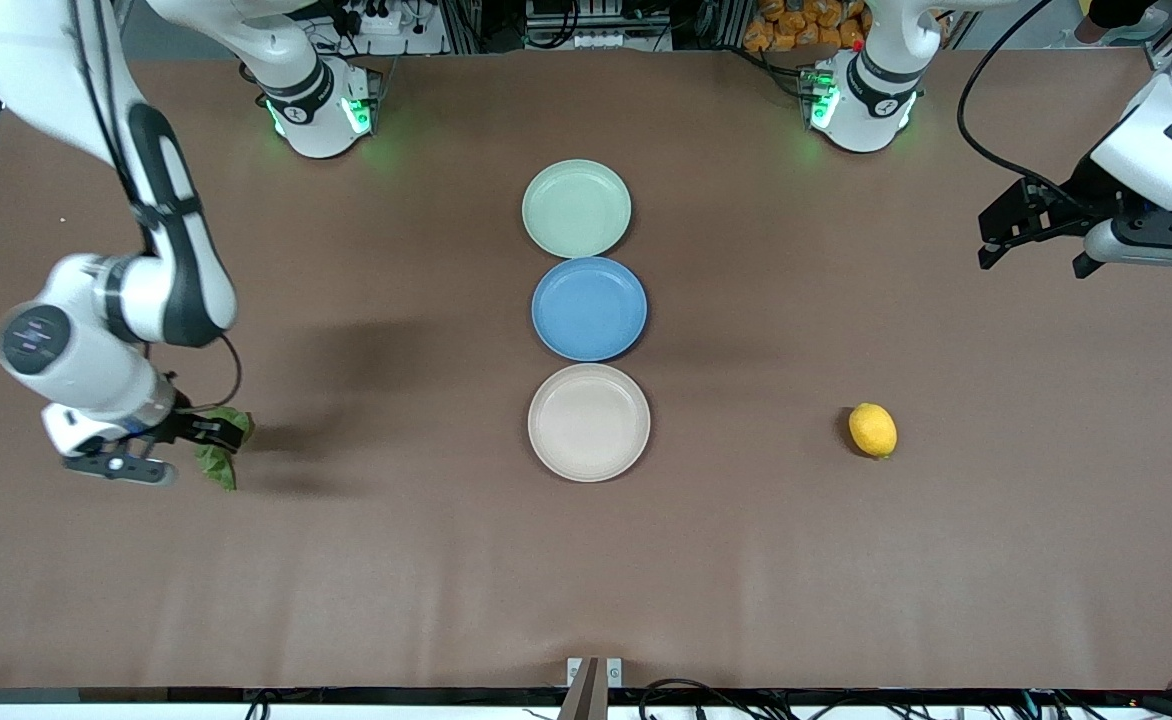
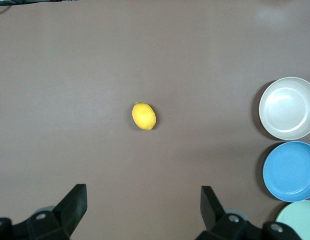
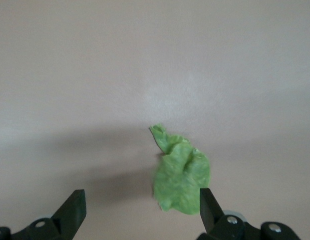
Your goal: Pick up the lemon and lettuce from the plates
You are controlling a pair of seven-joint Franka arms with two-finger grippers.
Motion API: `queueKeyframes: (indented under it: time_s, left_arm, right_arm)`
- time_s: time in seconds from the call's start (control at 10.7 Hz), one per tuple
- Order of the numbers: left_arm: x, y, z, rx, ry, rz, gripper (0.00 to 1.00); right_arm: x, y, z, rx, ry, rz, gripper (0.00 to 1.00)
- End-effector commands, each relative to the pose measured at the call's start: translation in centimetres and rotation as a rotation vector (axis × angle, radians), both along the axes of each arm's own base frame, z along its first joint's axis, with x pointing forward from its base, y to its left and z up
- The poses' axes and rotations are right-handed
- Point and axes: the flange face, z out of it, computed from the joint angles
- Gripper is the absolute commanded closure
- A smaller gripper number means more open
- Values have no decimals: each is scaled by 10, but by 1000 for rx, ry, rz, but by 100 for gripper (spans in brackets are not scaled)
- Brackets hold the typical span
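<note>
The lemon (image 1: 873, 430) lies on the bench toward the left arm's end, the lettuce (image 1: 218, 458) at the right arm's edge. All three plates (image 1: 589, 422) sit bare mid-bench. Both removals look done. The right gripper (image 1: 178, 448) hangs jaws-spread over the lettuce; the left gripper (image 1: 1006, 232) waits, spread, at its edge.

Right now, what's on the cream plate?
Nothing shows on the cream plate; its whole surface is bare. The lemon lies on the table toward the left arm's end, and the lettuce lies at the right arm's end under the open right gripper.
</note>
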Motion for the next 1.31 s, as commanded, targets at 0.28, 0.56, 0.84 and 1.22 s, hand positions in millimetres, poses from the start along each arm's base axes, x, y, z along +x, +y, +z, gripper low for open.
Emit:
queueKeyframes:
  time_s: [0.28,0.56,0.84,1.22]
  left_arm:
    - [-2,2,6,-5,-1,4,0]
    - [-2,2,6,-5,-1,4,0]
    - [-2,2,7,-5,-2,4,0]
    - [-2,1,6,-6,-1,2,0]
  right_arm:
    - [-42,4,177,81,-67,10,0]
    - [-71,1,222,110,-30,8,0]
    - [-82,23,250,101,-10,53,0]
    - [-91,10,310,90,22,33,0]
